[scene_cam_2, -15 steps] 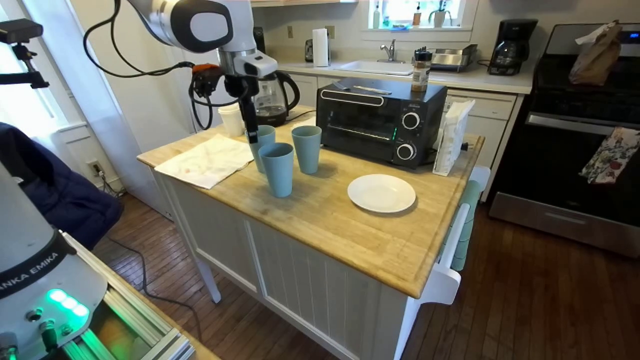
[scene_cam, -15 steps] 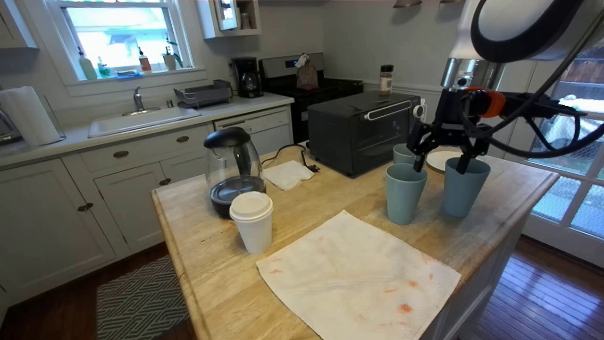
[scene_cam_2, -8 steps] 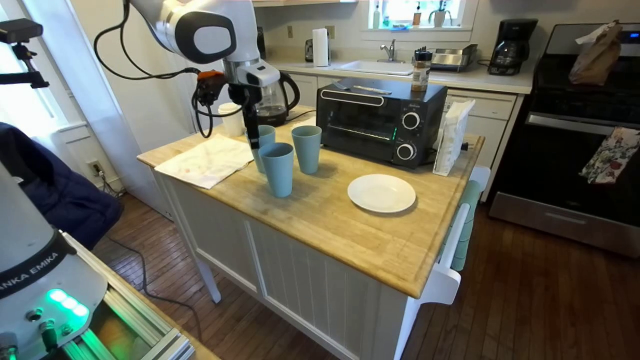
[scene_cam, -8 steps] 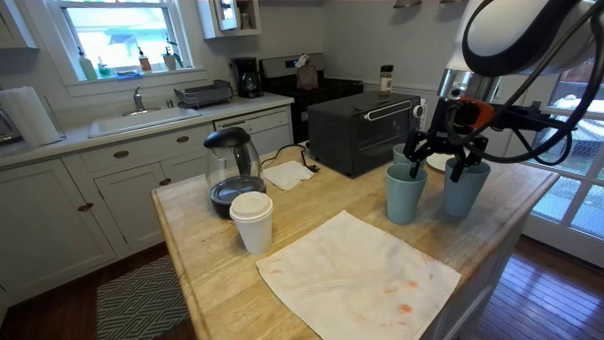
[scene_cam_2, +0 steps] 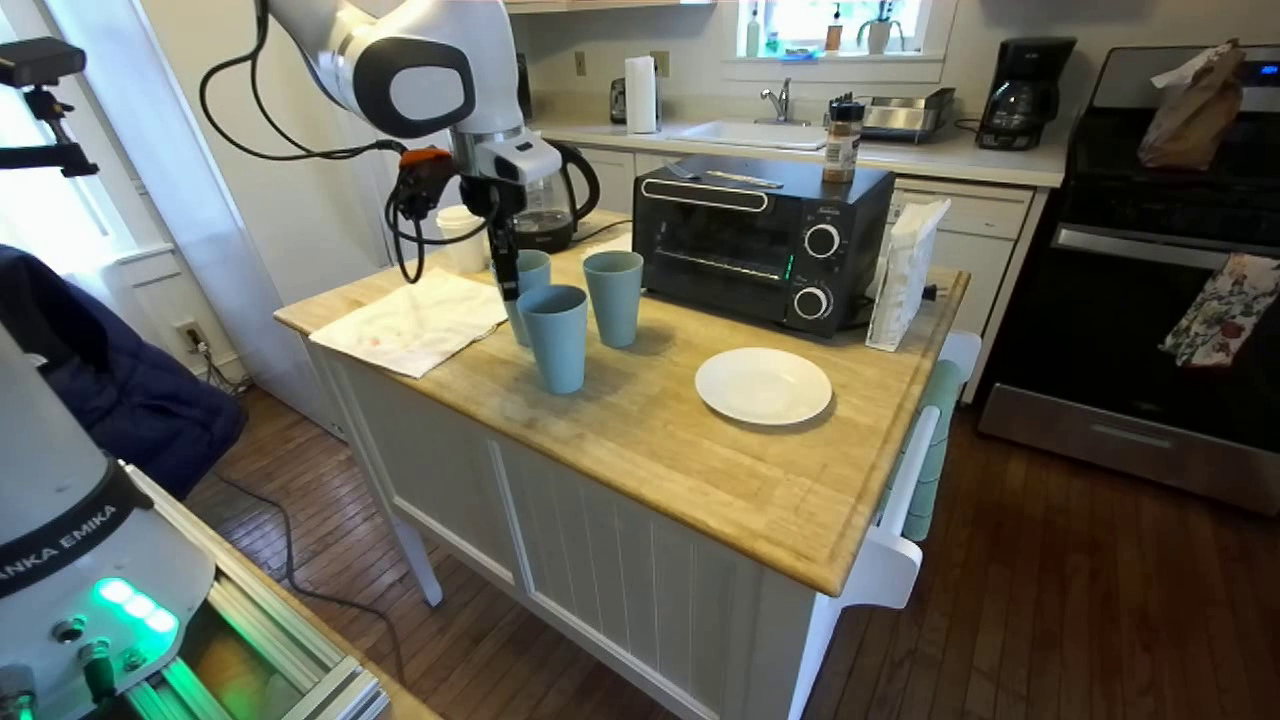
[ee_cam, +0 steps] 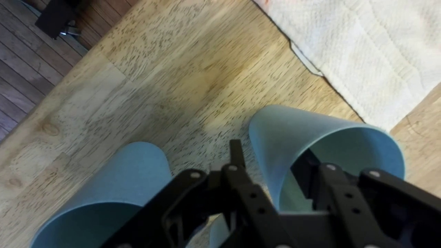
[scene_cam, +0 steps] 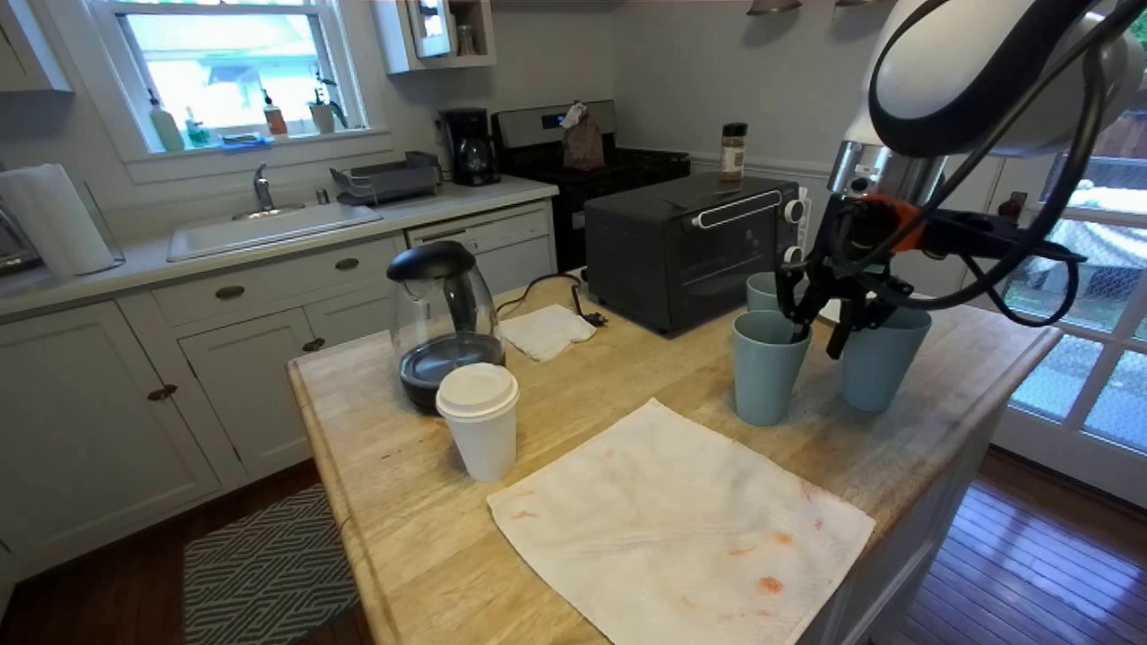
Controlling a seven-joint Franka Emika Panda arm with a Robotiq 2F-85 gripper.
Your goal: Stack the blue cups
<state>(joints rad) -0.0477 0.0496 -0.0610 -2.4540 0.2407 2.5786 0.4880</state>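
"What's showing in an exterior view?"

"The gripper [scene_cam: 817,342] is hanging low, its fingers [scene_cam: 840,340] standing apart with a modest gap. One tip is sitting at the mouth of the cloth-side blue cup [scene_cam: 769,381]; the other is hanging between it and the edge-side blue cup [scene_cam: 883,372]. The oven-side blue cup [scene_cam: 763,291] is peeking out behind, near the toaster oven [scene_cam: 681,260]."

"All upright?"

"Yes, all three are standing on the wooden table [scene_cam: 618,385], near the cloth [scene_cam: 681,511]. The white cup [scene_cam: 484,439] and the carafe [scene_cam: 430,313] are standing well apart from them."

"Where's the white plate [scene_cam_2: 763,387] lying in an exterior view?"

"On the table, away from the cups. The gripper is showing edge-on there, so that angle is hiding its gap."

"And the wrist view?"

"One finger is sitting inside the cloth-side blue cup; its partner is hanging outside, towards the edge-side blue cup. The cup's wall is running between them; whether either is touching it, I'm failing to tell. A sliver of the oven-side blue cup is showing behind the gripper."
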